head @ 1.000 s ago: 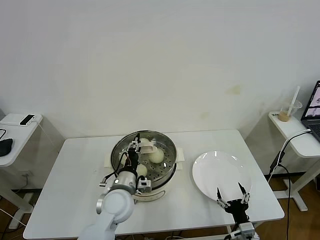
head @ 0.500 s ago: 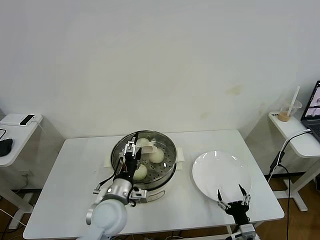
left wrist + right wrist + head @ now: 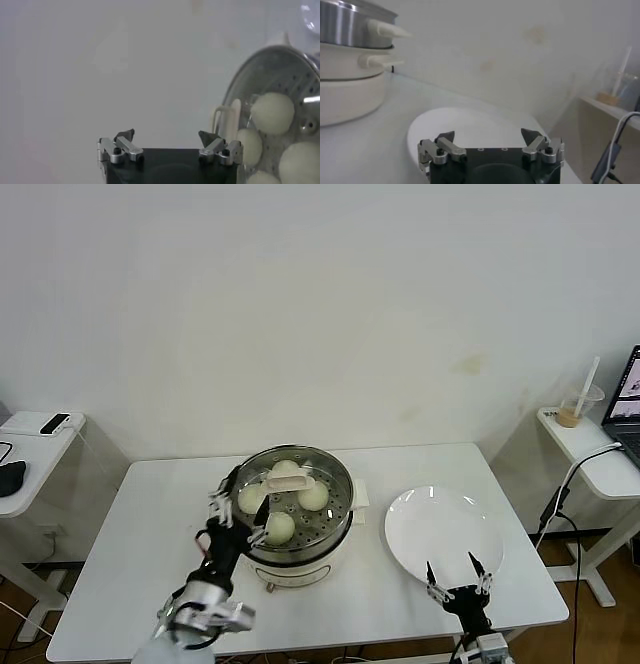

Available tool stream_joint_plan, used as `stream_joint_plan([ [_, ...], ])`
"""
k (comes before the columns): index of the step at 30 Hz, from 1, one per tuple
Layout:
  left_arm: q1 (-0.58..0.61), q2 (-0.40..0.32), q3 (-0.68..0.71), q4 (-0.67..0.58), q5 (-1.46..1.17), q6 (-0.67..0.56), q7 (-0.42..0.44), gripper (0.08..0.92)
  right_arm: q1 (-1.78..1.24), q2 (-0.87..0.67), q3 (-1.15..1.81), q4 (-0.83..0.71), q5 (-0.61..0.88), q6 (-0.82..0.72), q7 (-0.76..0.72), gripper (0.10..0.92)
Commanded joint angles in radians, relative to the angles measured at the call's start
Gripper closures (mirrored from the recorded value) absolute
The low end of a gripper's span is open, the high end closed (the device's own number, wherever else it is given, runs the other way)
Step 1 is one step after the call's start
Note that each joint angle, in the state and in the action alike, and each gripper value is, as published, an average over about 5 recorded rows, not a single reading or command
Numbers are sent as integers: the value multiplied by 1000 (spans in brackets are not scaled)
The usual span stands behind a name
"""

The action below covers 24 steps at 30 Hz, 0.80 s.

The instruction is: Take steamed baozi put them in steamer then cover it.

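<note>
Four steamed baozi (image 3: 281, 526) sit on the perforated tray inside the steamer (image 3: 335, 529), mid-table, with the cover (image 3: 296, 478) lying over the pot. Left gripper (image 3: 236, 502) hovers just off the steamer's left rim, jaws wide, holding nothing. Right gripper (image 3: 452, 577) is parked at the near edge of the white plate (image 3: 440, 524), jaws wide, empty.

plain white wall (image 3: 320, 314) behind white table (image 3: 140, 524), side desks (image 3: 30, 454)
</note>
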Motion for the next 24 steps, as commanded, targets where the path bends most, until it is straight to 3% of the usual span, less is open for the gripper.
stream_joint_plan([
  [1, 253, -82, -261, 68, -969, -339, -252, 177, -28, -23, -15, 33, 75, 45, -32, 203],
  [4, 296, -88, -269, 47, -1067, -244, -246, 177, -65, -57, -18, 68, 136, 33, -53, 203],
  [7, 333, -100, -276, 44, -1073, -228, -233, 177, -101, -93, -27, 102, 205, 8, -71, 203],
  [14, 405, -160, -286, 127, -1022, -289, -209, 177, -146, -168, -56, 149, 312, -26, -68, 203],
  [24, 478, -182, -300, 149, -989, -339, -189, 177, -161, -198, -64, 161, 296, -35, -38, 203],
])
